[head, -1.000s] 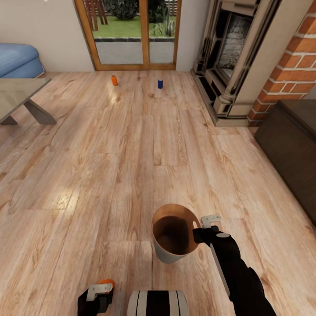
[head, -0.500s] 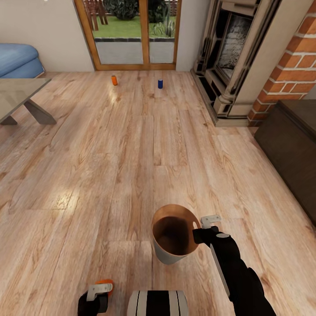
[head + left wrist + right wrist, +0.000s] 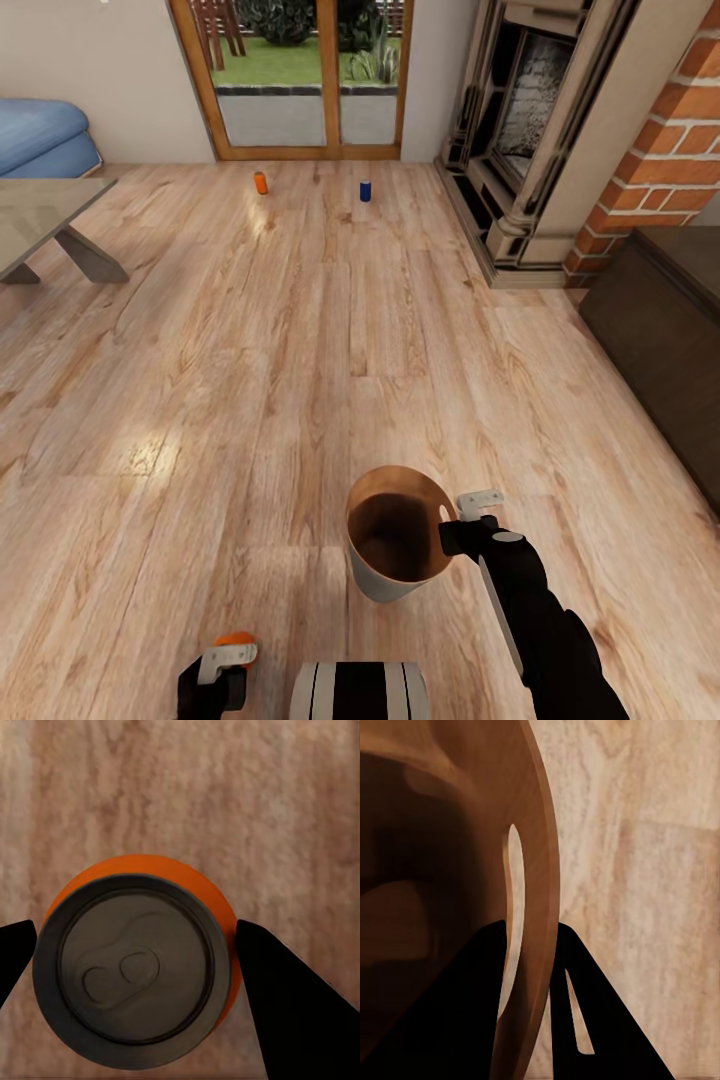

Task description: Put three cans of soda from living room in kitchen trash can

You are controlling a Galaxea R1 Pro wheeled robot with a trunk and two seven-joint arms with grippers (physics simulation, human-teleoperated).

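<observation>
An orange can of soda sits between the dark fingers of my left gripper, both fingers against its sides, above the plank floor; in the head view this can and the left gripper are at the bottom left. My right gripper is shut on the rim of the tash can, a white-grey bin with a brown inside, held upright in front of me. One finger is inside the rim, one outside. A second orange can and a blue can stand on the floor near the glass doors.
A glass-topped low table and blue sofa are at the left. The brick fireplace and a dark cabinet line the right. Wood-framed glass doors close the far end, with open plank floor between.
My left gripper with its orange can has barely moved. The right arm and the bin have not moved.
</observation>
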